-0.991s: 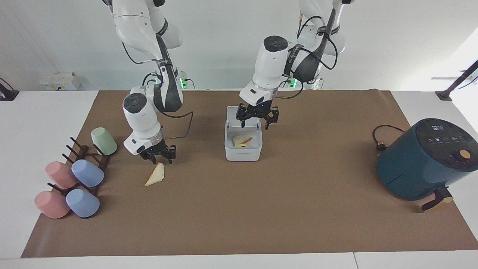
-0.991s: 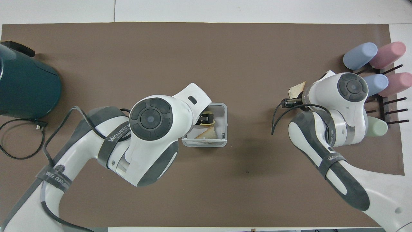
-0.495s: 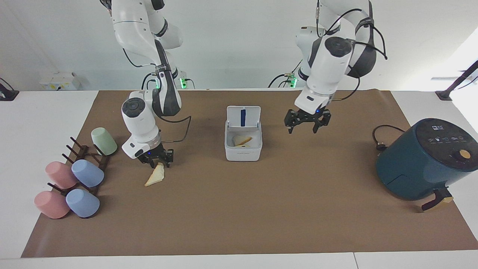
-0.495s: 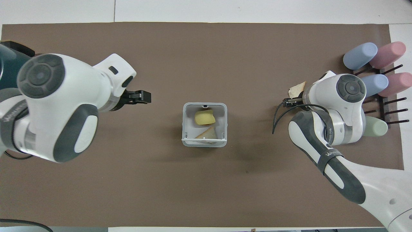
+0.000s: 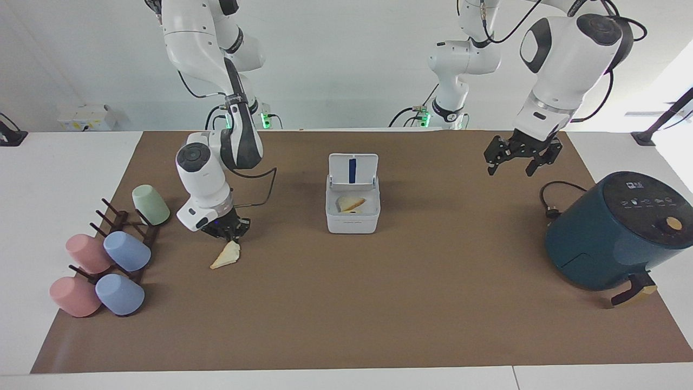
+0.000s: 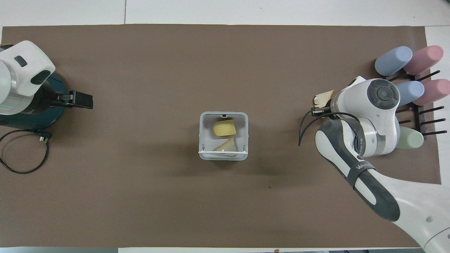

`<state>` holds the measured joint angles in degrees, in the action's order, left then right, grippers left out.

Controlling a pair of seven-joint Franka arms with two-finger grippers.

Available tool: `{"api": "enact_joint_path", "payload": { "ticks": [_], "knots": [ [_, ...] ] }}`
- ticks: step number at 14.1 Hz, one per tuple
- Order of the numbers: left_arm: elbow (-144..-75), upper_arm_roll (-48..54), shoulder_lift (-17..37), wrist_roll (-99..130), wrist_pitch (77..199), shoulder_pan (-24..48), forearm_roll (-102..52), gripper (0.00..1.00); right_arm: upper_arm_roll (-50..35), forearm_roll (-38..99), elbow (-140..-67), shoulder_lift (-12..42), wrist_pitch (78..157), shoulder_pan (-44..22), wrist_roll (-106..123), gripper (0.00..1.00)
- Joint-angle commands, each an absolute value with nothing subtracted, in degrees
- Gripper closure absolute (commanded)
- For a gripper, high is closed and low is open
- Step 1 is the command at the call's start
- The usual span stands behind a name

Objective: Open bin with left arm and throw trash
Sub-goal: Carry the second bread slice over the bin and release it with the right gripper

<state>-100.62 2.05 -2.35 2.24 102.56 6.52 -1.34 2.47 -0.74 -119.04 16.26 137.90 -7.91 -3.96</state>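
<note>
The white bin (image 5: 352,216) (image 6: 203,135) stands mid-mat with its lid (image 5: 353,169) raised upright. Inside it lie a bread triangle (image 5: 351,203) (image 6: 226,144) and a yellow chunk (image 6: 224,128). Another bread triangle (image 5: 226,255) (image 6: 323,98) lies on the mat toward the right arm's end. My right gripper (image 5: 229,236) is down at that piece's upper corner, fingertips shut on it. My left gripper (image 5: 516,154) (image 6: 79,100) hangs open and empty in the air over the mat, close to the teal appliance.
A dark-teal round appliance (image 5: 612,233) (image 6: 28,105) with a black cable (image 5: 552,200) (image 6: 21,154) sits at the left arm's end. Several pastel cups (image 5: 127,252) (image 6: 407,89) on a dark rack (image 5: 122,222) stand at the right arm's end, beside the right arm's wrist.
The left arm swung up and away from the bin toward its own end of the table, still open. The right gripper lowered onto the loose bread triangle and closed.
</note>
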Motion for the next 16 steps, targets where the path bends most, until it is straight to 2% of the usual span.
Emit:
{"api": "enact_joint_path", "payload": {
  "ticks": [1, 4, 7, 11, 16],
  "knots": [
    [-94.8, 2.6, -1.6, 0.2, 96.3, 4.8, -1.4, 0.00, 1.5, -1.2, -111.7, 15.3, 128.1, -8.4, -5.1, 1.00],
    [-89.9, 2.5, -1.2, -2.8, 90.5, 2.3, -0.4, 0.00, 0.4, -0.5, -100.1, 15.6, 117.3, -15.7, -18.0, 1.00],
    [-89.0, 2.6, -1.2, -4.3, 88.9, 1.1, -0.4, 0.00, 0.0, -0.4, -94.8, 15.8, 115.7, -25.7, -34.0, 1.00],
    [-91.7, 2.6, -2.6, -3.7, 89.2, 1.1, -0.8, 0.00, -0.3, 6.0, -95.5, 16.2, 118.5, -32.9, -45.3, 1.00],
    [-92.5, 2.6, -3.0, -3.6, 89.2, 1.0, -0.8, 0.00, -0.5, 8.3, -97.4, 15.7, 120.9, -33.7, -51.7, 1.00]
  ]
}}
